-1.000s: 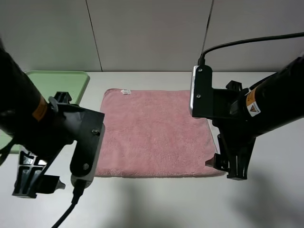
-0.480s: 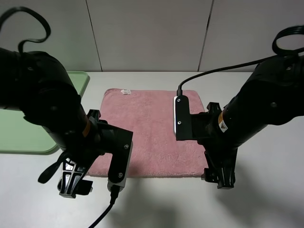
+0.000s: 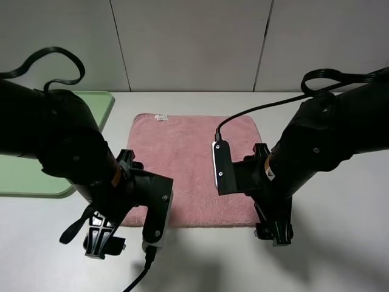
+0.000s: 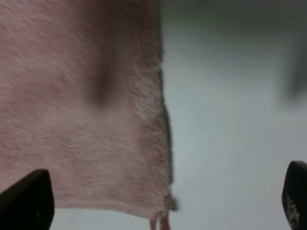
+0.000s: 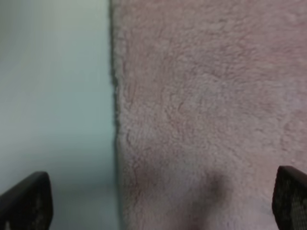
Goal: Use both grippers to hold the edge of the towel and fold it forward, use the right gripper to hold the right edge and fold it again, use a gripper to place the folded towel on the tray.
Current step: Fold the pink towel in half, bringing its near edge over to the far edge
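Observation:
The pink towel (image 3: pixel 188 161) lies flat on the white table, its white tag (image 3: pixel 160 117) at the far edge. My left gripper (image 3: pixel 103 240) hangs open just off the towel's near left corner. My right gripper (image 3: pixel 273 233) hangs open at the near right corner. In the left wrist view the towel (image 4: pixel 81 110) and its hem edge (image 4: pixel 165 124) run between wide-apart fingertips (image 4: pixel 29 201), with a small corner loop (image 4: pixel 160 221) showing. The right wrist view shows the towel (image 5: pixel 206 105), its edge (image 5: pixel 115 110) and dark fingertips (image 5: pixel 26 201) far apart. Nothing is held. The green tray (image 3: pixel 91 100) sits far left, mostly hidden by the left arm.
A grey panelled wall (image 3: pixel 194 42) stands behind the table. Bare white tabletop (image 3: pixel 340 243) shows to the right and in front of the towel. Black cables (image 3: pixel 55 61) loop above both arms.
Both arms have swung inward and toward the towel's near edge. The left gripper moved right to the near left corner, the right gripper left to the near right corner. Both stayed open.

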Controlling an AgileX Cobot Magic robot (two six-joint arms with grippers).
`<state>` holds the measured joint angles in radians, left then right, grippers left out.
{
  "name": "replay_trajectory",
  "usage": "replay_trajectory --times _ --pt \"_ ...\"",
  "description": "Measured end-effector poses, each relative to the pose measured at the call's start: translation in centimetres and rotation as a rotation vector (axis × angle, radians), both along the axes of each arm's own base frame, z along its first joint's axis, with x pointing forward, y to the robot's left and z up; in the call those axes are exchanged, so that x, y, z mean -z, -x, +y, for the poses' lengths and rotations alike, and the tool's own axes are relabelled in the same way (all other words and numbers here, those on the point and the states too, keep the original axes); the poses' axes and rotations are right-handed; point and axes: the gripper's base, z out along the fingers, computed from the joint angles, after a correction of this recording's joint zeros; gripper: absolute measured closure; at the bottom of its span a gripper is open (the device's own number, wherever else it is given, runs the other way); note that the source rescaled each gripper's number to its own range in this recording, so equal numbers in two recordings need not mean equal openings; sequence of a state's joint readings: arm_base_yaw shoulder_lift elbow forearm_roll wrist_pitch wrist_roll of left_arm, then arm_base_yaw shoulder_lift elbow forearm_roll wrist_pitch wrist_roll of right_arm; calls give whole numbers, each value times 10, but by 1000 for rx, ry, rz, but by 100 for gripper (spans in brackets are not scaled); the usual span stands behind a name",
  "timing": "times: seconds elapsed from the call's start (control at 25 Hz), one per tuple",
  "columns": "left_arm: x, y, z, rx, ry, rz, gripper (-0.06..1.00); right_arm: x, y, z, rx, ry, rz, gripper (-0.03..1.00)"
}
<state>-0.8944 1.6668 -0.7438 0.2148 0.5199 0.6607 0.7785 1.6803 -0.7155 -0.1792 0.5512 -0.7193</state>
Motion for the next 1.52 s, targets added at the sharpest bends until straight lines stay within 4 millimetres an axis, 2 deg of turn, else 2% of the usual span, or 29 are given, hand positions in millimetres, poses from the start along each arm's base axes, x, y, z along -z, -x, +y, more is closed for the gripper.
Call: replay_trajectory --times 0.28,0.48,0.84,1.12,1.32,1.52 --pt "16 12 15 23 -38 23 1 12 -5 0 -2 7 5 -3" --pt "17 11 13 29 -6 8 1 21 -12 -7 32 24 24 -3" --pt "16 9 9 40 43 -22 1 38 -12 -7 26 60 63 -3" --pt "16 8 8 51 51 -33 1 41 -13 -7 25 69 73 -3" --pt "16 2 11 39 64 -49 1 40 -13 -7 25 68 74 -3" --pt "15 -11 22 -28 73 -58 2 40 -13 -7 26 68 75 -3"
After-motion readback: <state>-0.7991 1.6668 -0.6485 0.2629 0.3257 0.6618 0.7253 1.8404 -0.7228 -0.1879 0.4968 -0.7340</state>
